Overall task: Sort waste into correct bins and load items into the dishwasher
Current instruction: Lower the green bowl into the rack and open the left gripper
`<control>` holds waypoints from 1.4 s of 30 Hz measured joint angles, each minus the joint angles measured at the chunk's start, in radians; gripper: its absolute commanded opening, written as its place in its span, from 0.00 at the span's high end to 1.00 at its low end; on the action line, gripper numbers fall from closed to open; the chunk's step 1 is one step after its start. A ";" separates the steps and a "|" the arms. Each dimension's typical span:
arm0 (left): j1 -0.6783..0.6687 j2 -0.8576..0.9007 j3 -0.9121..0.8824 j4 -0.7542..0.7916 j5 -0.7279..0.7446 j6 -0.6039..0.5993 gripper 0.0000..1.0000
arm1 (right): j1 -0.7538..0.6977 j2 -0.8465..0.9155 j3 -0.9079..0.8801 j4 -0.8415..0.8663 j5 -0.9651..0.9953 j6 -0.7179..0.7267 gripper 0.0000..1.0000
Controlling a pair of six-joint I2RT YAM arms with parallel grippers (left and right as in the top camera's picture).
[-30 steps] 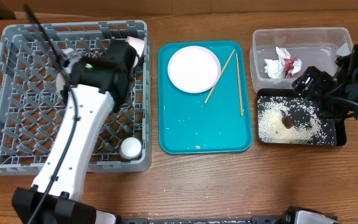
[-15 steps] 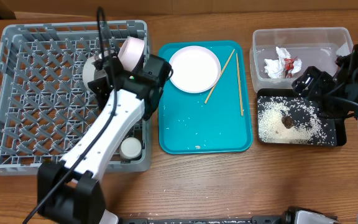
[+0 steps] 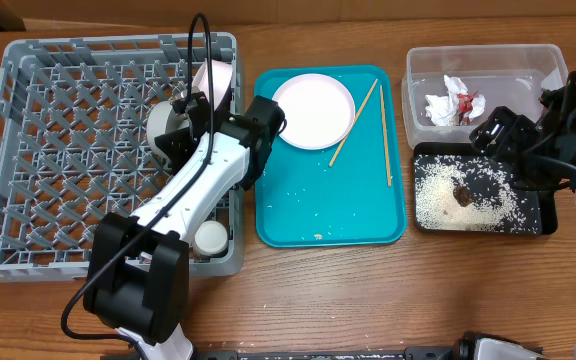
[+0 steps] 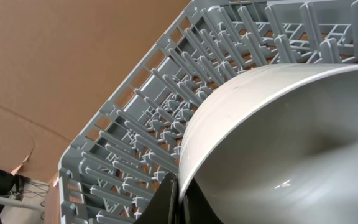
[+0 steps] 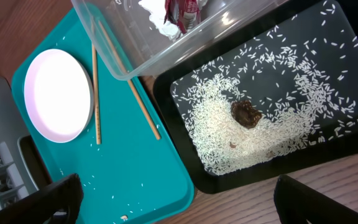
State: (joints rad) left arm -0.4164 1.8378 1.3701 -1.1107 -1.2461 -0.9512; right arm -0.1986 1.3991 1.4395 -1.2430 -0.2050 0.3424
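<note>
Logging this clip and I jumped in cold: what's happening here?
The left hand is at the pale bowl inside the grey dish rack, where one plate and the white cup already sit. Whether it grips the bowl is unclear. The other plate and both chopsticks lie on the teal tray. The right hand hovers open by the black tray of rice. The wrapper is in the clear tub.
</note>
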 measured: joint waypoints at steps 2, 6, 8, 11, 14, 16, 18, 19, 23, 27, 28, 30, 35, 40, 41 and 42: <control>-0.008 0.000 -0.001 0.000 0.004 0.000 0.96 | 0.000 0.000 0.000 0.000 0.000 0.000 0.00; -0.023 0.000 -0.001 -0.005 0.042 -0.001 0.96 | 0.000 0.000 0.000 0.001 0.000 0.000 0.00; -0.026 0.000 -0.001 -0.013 0.061 -0.005 0.96 | 0.000 0.000 0.000 0.001 0.000 0.000 0.00; -0.026 0.000 -0.001 -0.015 0.077 -0.012 0.96 | 0.000 0.000 0.000 0.000 0.000 0.000 0.00; -0.026 0.000 -0.001 -0.015 0.083 -0.016 0.96 | 0.000 0.000 0.000 0.000 0.000 0.000 0.00; -0.026 0.000 -0.001 -0.016 0.081 -0.016 0.96 | 0.000 0.000 0.000 0.000 0.000 0.000 0.00; -0.026 0.000 -0.001 -0.032 0.060 -0.016 0.96 | 0.000 0.000 0.000 0.000 0.000 0.000 0.00; -0.027 0.000 -0.001 -0.041 0.050 -0.016 0.96 | 0.000 0.000 0.000 0.000 0.000 0.000 0.00; -0.027 0.000 -0.003 -0.081 -0.003 -0.015 0.96 | 0.000 0.000 0.000 0.000 0.000 0.000 0.00; -0.027 0.000 -0.003 -0.083 -0.010 -0.016 0.96 | 0.000 0.000 0.000 0.000 0.000 0.000 0.00; -0.027 0.000 -0.003 -0.082 -0.006 -0.016 0.96 | 0.000 0.000 0.000 0.001 0.000 0.000 0.00; -0.027 0.000 -0.003 -0.082 0.001 -0.021 0.96 | 0.000 0.000 0.000 0.000 0.000 0.000 0.00; -0.027 0.000 -0.003 -0.083 0.013 -0.029 0.96 | 0.000 0.000 0.000 0.000 0.000 0.000 0.00; -0.027 0.000 -0.012 -0.082 0.014 -0.040 0.96 | 0.000 0.000 0.000 0.000 0.000 0.000 0.00; -0.027 0.000 -0.016 -0.082 0.011 -0.042 0.96 | 0.000 0.000 0.000 0.000 0.000 0.000 0.00; -0.027 0.000 -0.021 -0.082 0.007 -0.042 0.96 | 0.000 0.000 0.000 0.000 0.001 0.000 0.00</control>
State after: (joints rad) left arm -0.4438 1.8378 1.3491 -1.1927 -1.2392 -0.9932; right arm -0.1986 1.3991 1.4395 -1.2427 -0.2043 0.3420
